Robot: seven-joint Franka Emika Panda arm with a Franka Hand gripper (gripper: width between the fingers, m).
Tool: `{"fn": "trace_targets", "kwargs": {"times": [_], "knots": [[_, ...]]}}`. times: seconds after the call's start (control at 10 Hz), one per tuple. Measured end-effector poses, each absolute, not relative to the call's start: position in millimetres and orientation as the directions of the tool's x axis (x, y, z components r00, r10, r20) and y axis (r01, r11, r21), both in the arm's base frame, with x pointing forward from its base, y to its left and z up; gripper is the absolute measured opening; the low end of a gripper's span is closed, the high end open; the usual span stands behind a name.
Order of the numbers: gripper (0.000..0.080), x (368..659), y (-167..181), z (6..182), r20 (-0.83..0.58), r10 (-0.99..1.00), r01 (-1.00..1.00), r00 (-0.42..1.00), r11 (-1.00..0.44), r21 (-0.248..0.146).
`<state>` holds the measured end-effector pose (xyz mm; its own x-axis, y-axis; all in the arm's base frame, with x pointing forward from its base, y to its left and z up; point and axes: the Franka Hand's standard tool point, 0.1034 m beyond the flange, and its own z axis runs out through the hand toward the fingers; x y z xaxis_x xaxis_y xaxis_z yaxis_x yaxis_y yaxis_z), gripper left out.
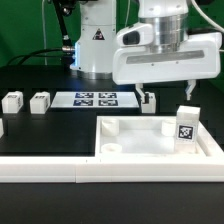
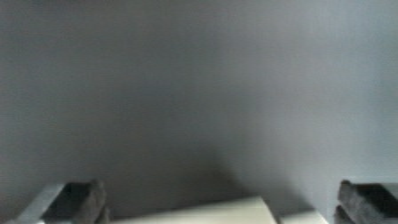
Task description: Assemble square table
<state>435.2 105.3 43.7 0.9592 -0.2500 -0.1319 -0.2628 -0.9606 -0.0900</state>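
Your hand point(image 1: 168, 92) is spread wide, holding nothing. The big white square plastic slab point(image 1: 140, 152) lies on the table point(image 1: 40, 130), nearer the exterior camera than your hand. A small white tagged leg point(image 1: 185, 122) stands upright toward the exterior view's right.

A flat black table point(image 1: 40, 135) fills most of the scene, and the marker board point(image 1: 96, 99) lies fixed on it. Behind the marker board, past the table's far edge, stands a plain green backdrop point(image 1: 25, 25) with a few dark cables point(image 1: 62, 30) in front of it. On the camera's side of the marker board, a long white rail point(image 1: 40, 172) crosses the table. The light is even and soft, with no hard shadows.
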Motion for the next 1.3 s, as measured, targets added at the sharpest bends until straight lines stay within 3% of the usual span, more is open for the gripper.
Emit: {"fn": "trace_targets", "kwargs": {"times": [0.1, 0.2, 0.7, 0.9, 1.1, 1.3], "knots": [[0.0648, 416.9, 104.3, 47.2, -0.234, -0.31, -0.327, 0.922, -0.945, -0.034], [0.0648, 400.7, 108.5, 49.5, -0.346, -0.295, -0.317, 0.891, -0.948, -0.009], [0.0648, 387.1, 99.4, 40.8, -0.663, -0.321, -0.418, 0.677, -0.909, 0.013], [0.0648, 373.6, 99.0, 15.7, -0.718, -0.333, -0.438, 0.611, -0.898, 0.044], [0.0648, 362.1, 103.5, 5.6, -0.716, -0.339, -0.435, 0.611, -0.899, 0.054], [0.0648, 350.7, 104.9, 8.2, -0.821, -0.326, -0.532, 0.468, -0.846, 0.033]]}}
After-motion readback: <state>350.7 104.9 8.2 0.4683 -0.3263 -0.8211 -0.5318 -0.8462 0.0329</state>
